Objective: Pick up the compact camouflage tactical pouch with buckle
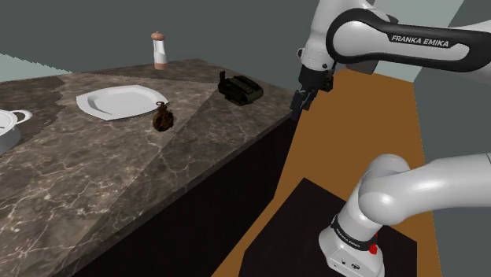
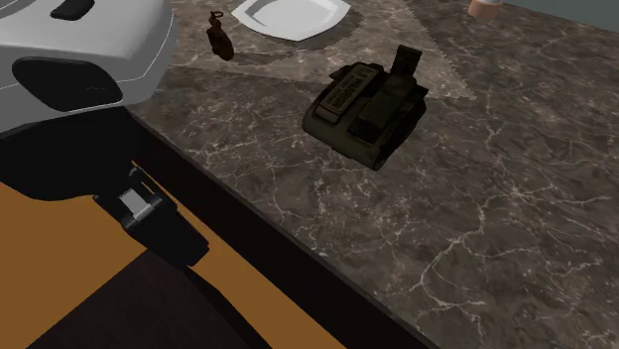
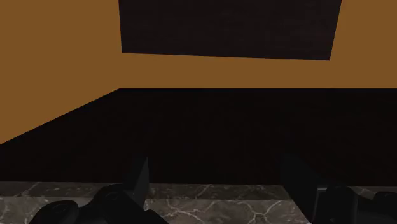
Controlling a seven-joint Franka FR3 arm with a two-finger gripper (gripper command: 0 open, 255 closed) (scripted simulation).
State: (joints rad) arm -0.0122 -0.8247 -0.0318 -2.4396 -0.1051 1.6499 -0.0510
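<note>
Pouch point(image 1: 240, 87) point(image 2: 367, 107) is seen lying on the dark marbled worktop point(image 1: 94, 173) point(image 2: 496, 228), close to the edge that faces the robot. It is drawn in dark olive and black, with straps across its top, and a flap is raised at its far end in the second exterior view.

The gripper point(image 1: 299, 108) point(image 2: 164, 228) point(image 3: 217, 179) is held off the worktop, beyond that edge and above the orange floor point(image 1: 370, 134). In the shoulder view it is placed to the right of the pouch and apart from it. Its fingers point(image 3: 141, 181) are kept apart in the wrist view, and nothing is clasped between them. A strip of the marbled worktop point(image 3: 210, 203) is seen just under the fingers, and past it the dark front of the cabinet, the orange floor and a dark mat point(image 1: 315, 204).

Further in on the worktop, a white plate point(image 1: 122, 101) point(image 2: 288, 15) is set well apart from the pouch. A small brown object point(image 1: 163, 119) point(image 2: 218, 38) is lying just beside the plate, on the side nearer to the robot. A shaker point(image 1: 160, 50) with a brown top is standing upright at the far edge. A white pot point(image 1: 8, 126) is cut off by the shoulder view's left border.
</note>
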